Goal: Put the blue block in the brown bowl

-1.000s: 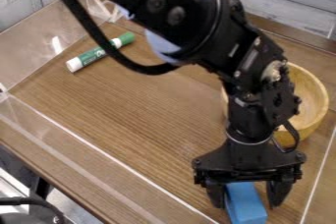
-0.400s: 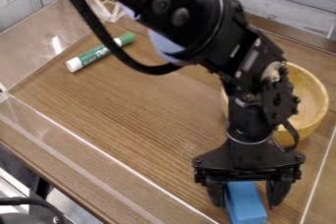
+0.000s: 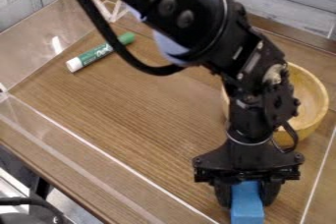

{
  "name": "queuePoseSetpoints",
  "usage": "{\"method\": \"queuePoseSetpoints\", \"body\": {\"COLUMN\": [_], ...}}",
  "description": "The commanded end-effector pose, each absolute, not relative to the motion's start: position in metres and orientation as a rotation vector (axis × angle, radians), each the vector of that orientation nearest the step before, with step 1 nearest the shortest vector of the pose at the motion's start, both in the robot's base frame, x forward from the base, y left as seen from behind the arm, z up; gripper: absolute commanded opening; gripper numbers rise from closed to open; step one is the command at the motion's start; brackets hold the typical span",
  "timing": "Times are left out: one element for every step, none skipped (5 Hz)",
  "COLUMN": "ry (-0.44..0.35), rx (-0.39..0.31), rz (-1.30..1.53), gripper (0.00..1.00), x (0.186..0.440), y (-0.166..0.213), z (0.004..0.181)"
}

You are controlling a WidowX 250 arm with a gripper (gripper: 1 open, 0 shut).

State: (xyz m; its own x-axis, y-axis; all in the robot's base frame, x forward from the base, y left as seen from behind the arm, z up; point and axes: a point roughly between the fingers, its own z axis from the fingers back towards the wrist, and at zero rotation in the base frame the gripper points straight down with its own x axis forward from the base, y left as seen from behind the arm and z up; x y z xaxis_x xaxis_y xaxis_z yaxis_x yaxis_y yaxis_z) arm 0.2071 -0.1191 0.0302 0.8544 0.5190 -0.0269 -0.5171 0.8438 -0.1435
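The claw (image 3: 249,182) points straight down at the near right part of the table (image 3: 118,120), its two fingers closed against the sides of the blue block (image 3: 247,204), which sits on the wood beneath it. The brown bowl (image 3: 312,98) stands behind the arm at the right edge. A green-and-white marker (image 3: 100,50) lies well apart, far left.

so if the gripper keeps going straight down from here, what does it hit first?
The gripper points down and its fingers are already closed on the blue block. That block comes first, and right under it the table. How much gap is left under the block, if any, can't be told from this view.
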Motion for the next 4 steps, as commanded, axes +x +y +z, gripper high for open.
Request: {"method": "queuePoseSetpoints", "body": {"ry": [-0.068,-0.076,-0.082,-0.088], "rx": [-0.168,-0.154,-0.142,-0.130], "rz": [0.516,0.493,0.474,0.457], "gripper": [0.00,0.00,0.00,0.00], "x": [0.218,0.218,0.218,0.217], "y": [-0.123,-0.123,-0.122,-0.122], "z": [0.049,0.053,0.056,0.059]}}
